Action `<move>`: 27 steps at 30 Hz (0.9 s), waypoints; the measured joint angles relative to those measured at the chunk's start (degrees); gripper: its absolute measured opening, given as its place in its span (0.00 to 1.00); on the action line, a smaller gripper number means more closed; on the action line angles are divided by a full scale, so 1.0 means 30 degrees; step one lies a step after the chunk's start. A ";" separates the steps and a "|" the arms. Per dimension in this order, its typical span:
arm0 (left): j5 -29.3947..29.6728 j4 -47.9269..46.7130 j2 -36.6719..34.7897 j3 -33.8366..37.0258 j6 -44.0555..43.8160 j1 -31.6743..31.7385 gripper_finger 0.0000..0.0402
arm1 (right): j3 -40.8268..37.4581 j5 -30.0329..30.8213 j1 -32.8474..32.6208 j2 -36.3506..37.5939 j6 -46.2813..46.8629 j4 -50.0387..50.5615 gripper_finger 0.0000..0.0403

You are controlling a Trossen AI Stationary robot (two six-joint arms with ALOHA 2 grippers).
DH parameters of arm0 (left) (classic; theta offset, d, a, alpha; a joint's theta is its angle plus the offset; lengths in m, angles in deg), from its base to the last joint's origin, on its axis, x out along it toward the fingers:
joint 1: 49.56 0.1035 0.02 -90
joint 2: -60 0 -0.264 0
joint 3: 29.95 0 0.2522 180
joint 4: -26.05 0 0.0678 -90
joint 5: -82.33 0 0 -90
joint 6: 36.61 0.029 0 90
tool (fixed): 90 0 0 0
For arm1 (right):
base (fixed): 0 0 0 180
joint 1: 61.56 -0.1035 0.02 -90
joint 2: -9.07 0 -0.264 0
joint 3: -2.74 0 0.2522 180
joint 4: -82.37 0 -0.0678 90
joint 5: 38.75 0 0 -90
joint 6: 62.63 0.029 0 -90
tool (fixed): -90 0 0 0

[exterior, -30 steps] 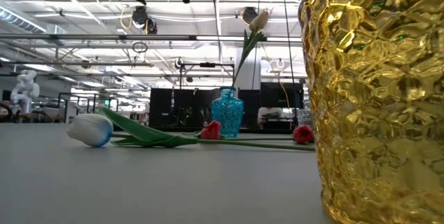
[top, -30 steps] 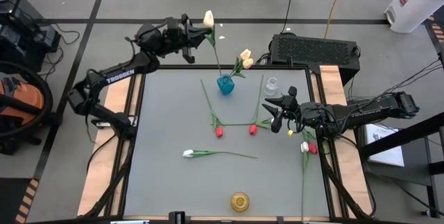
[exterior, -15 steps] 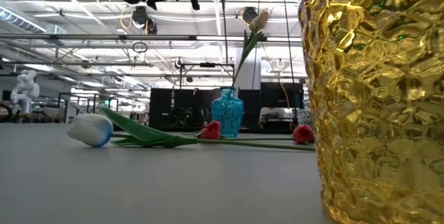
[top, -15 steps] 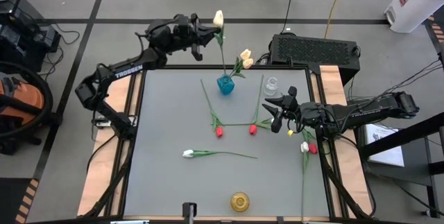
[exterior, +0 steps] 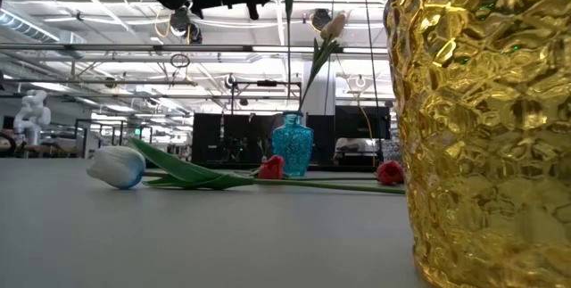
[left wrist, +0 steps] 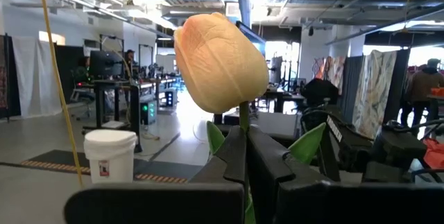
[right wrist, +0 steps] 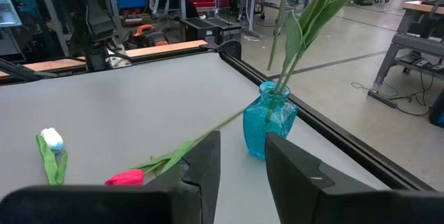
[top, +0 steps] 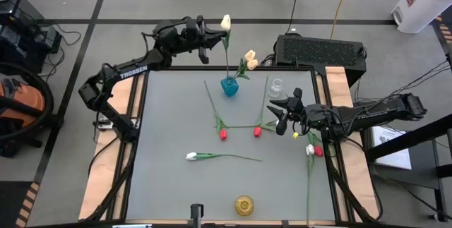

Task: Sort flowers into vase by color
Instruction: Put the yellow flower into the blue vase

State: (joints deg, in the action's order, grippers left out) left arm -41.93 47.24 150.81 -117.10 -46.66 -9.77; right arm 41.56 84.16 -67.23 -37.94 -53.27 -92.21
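High view: the left gripper (top: 205, 39), upper centre, clamped a cream tulip (top: 225, 22) above the blue vase (top: 229, 86). Its dangling stem risked missing the narrow neck. The right gripper (top: 282, 118) waited open.

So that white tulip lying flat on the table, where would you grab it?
Probably mid-stem, coming straight down from above. The white tulip lies flat on the table, its thin stem running from the bud toward the right end effector, apart from the red tulips. The stem is slim enough to fit between the fingers, and the soft bud might crush.
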 joint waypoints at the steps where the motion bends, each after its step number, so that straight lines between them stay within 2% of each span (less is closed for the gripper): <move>1: -0.0004 -0.0116 0.0005 0.0000 0.0085 -0.0006 0.01 | 0.0000 0.0002 -0.0004 0.0002 0.0000 0.0000 0.26; 27: -0.0146 0.0195 0.0889 0.0015 0.0644 -0.0064 0.01 | 0.0000 0.0000 -0.0006 0.0002 0.0002 0.0000 0.26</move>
State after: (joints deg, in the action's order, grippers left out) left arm -42.37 47.82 153.47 -117.06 -44.73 -9.96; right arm 41.56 84.16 -67.25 -37.93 -53.26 -92.21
